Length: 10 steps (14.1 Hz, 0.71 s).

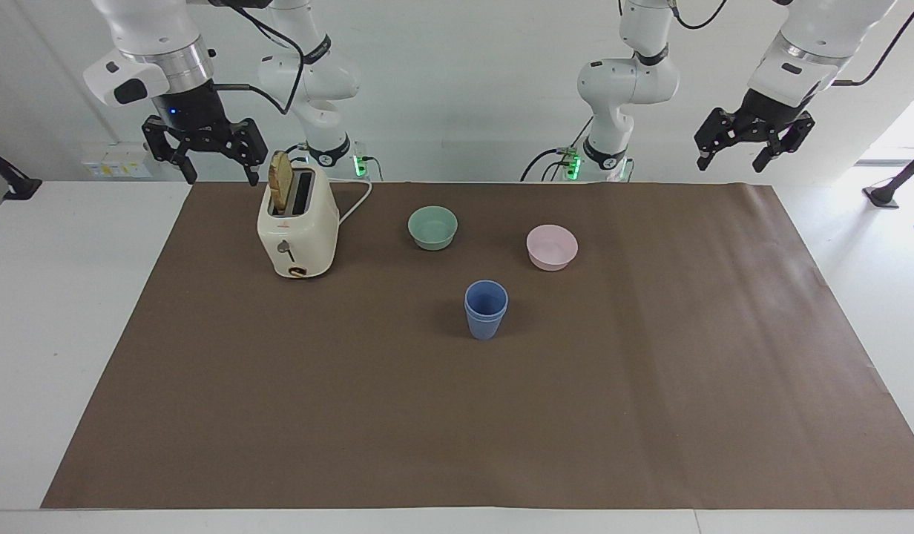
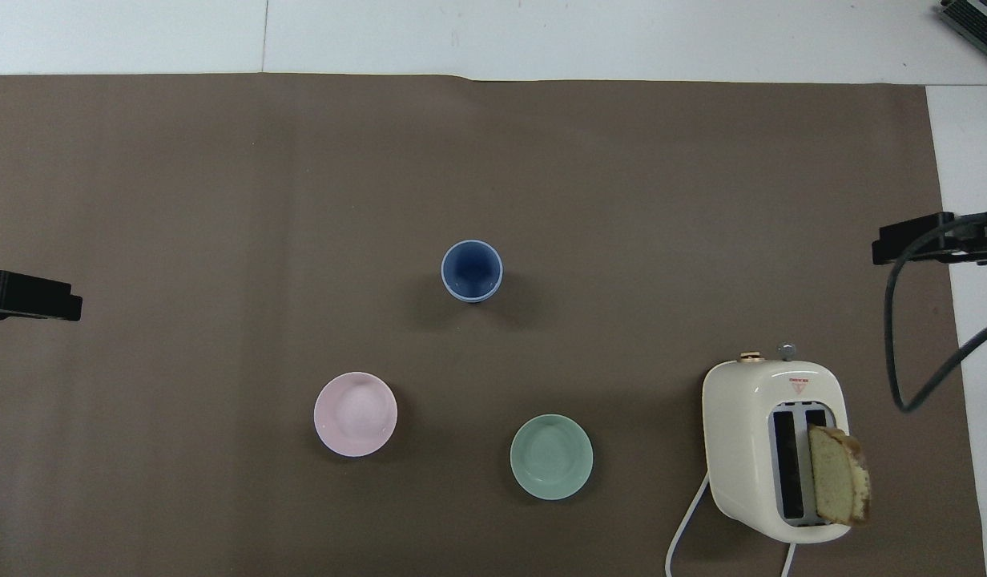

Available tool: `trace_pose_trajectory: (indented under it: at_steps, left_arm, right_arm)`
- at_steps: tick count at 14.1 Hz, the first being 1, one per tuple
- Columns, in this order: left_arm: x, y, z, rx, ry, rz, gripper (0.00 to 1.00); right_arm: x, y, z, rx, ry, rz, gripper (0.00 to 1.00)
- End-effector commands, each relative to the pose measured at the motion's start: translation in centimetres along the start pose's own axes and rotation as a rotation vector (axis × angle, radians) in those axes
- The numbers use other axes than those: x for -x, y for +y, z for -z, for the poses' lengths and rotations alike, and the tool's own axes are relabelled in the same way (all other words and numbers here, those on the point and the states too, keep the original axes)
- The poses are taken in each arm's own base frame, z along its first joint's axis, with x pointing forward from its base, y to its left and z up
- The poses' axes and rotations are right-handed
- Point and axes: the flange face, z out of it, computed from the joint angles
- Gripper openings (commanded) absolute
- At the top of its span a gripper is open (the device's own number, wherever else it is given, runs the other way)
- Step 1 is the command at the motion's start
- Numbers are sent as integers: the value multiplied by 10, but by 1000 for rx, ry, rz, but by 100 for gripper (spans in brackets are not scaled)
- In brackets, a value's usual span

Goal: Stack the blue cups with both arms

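Stage: stacking appears done | blue cups (image 1: 486, 309) nested upright on worktop (image 1: 650, 386), well apart from both hands | left hand (image 1: 744, 152) empty, fingers apart, raised at worktop's edge | right hand (image 1: 208, 157) empty, fingers apart, raised beside toaster (image 1: 298, 230) | remaining: nothing evident

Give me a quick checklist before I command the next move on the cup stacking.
1. Blue cups nested one inside the other, upright on the brown mat: ok.
2. Left gripper open, empty, raised at its own end of the table: ok.
3. Right gripper open, empty, raised beside the toaster: ok.
4. Right gripper apart from the bread slice sticking out of the toaster slot: ok.
5. Mint-green bowl and pale-pink bowl apart from the stack, nearer the robots: ok.
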Motion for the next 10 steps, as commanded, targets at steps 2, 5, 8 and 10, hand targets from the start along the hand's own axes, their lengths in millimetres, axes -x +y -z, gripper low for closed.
trace_pose_trajectory:
  at_steps: [2, 5, 8, 10]
  left_arm:
    - [5, -2, 6, -7, -3, 0, 100]
    - [5, -1, 6, -7, -3, -2, 100]
    - [5, -1, 6, -7, -3, -2, 100]
    - [5, -2, 6, -7, -3, 0, 100]
  right_arm:
    - [6, -2, 0, -22, 14, -9, 100]
    - [7, -1, 1, -23, 11, -11, 100]
    - [7, -2, 1, -24, 13, -12, 100]
    - [7, -2, 0, -23, 8, -9, 100]
